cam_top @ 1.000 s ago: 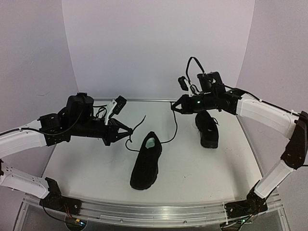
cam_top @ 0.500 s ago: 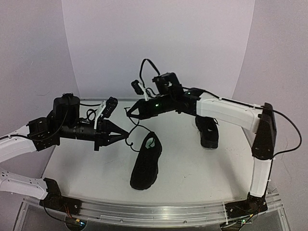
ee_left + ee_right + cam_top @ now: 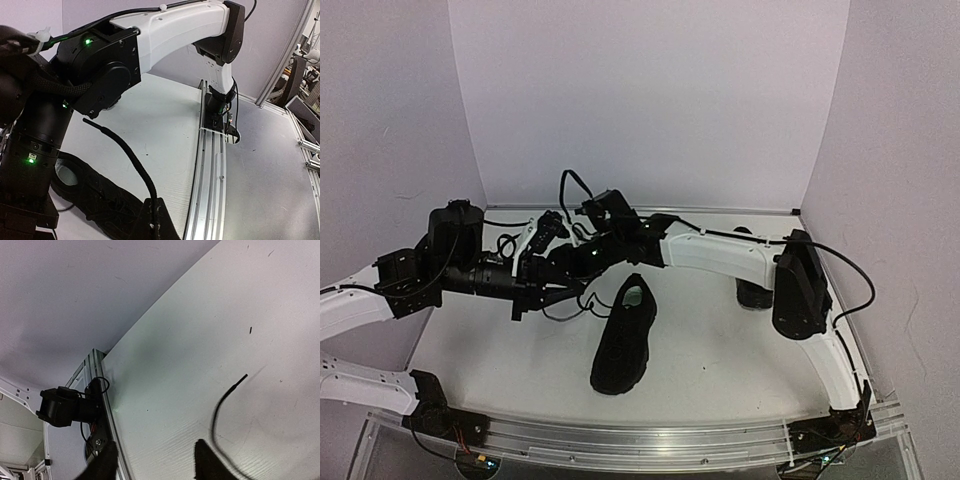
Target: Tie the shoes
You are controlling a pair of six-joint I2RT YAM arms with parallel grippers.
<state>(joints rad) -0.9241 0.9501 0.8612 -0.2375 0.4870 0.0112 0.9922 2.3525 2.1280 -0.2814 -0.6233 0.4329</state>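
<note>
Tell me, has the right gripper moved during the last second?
Yes. The right gripper has swung left: it was right of the near shoe, now it is left of it.

Soft, even light — weak shadows; lace (image 3: 127,155) in focus, frame edges bowed.

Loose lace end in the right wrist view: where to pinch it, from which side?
Pinch the lace on its curved stretch just behind the stiff tip, coming down from above with the open right gripper straddling it. It looks thin and low over the table, so a sideways approach would likely just push it away.
</note>
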